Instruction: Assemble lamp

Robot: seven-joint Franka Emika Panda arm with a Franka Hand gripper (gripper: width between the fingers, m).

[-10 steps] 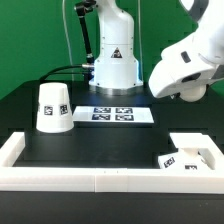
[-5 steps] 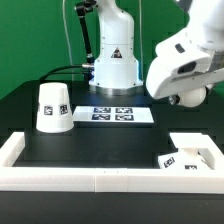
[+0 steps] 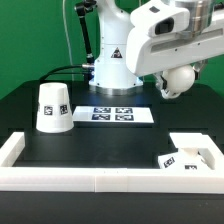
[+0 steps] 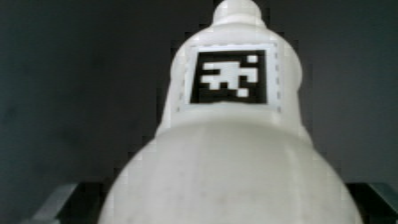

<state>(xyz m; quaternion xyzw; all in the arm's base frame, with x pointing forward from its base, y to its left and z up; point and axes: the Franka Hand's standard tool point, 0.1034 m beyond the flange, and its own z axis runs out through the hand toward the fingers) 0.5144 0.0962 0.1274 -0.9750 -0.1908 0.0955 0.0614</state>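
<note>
Lamp assembly looks barely begun, for its three parts are apart from one another. The bulb [image 4: 222,150] is off the worktop [image 3: 120,142]. It fills the wrist view with its tagged neck pointing away from the camera, and in the exterior view a rounded white shape hangs under the arm's hand at about two o'clock from the marker board [image 3: 120,115]. I judge the claw [image 3: 168,88] to be clenched on the bulb, though only dark slivers of its fingers show beside the bulb's body.

The shade [image 3: 51,106] stands upright, wide end down, at nine o'clock from the marker board and just beside it. The base [image 3: 188,156] lies at four o'clock, tucked into the inside corner of the white rail [image 3: 90,180] that borders the worktop's near edge. Nothing sits on the base.

By my reckoning the bulb must be carried down to the base and seated, then the shade fetched and set over it.

The open worktop between the claw and the base holds nothing. The rail's wall hems the base in on two sides, so an approach from above seems the safest. The arm's pedestal [image 3: 113,62] at twelve o'clock stands well clear of that path.
</note>
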